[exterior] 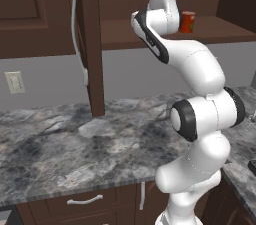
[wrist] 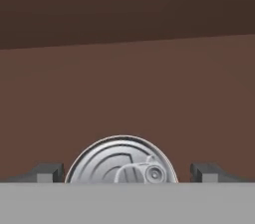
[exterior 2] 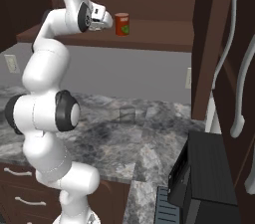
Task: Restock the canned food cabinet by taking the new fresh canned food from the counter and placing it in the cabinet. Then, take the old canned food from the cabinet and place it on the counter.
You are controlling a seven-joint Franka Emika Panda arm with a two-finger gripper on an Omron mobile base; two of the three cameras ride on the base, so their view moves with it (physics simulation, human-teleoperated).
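The new fresh canned food (exterior: pixel 187 21) (exterior 2: pixel 122 24), a red-orange can, stands upright on the shelf of the cabinet (exterior: pixel 225 30) (exterior 2: pixel 164 39). My gripper (exterior 2: pixel 105 22) is up at that shelf, just left of the red can in the right base view, and holds nothing. In the hand view my gripper (wrist: pixel 128 173) is open, its fingertips (wrist: pixel 49 172) spread wide on either side of the same red can (wrist: pixel 114 161), its round silvery lid with a pull tab in view. The counter (exterior: pixel 75 144) (exterior 2: pixel 144 143) lies below.
The cabinet door (exterior: pixel 92 44) stands open to the left with its long white handle (exterior: pixel 77 24). A black appliance (exterior 2: pixel 201 178) sits at the counter's right end. A faint small grey cylinder (exterior 2: pixel 127 113) stands mid-counter. Drawers (exterior: pixel 85 201) run under the counter's front edge.
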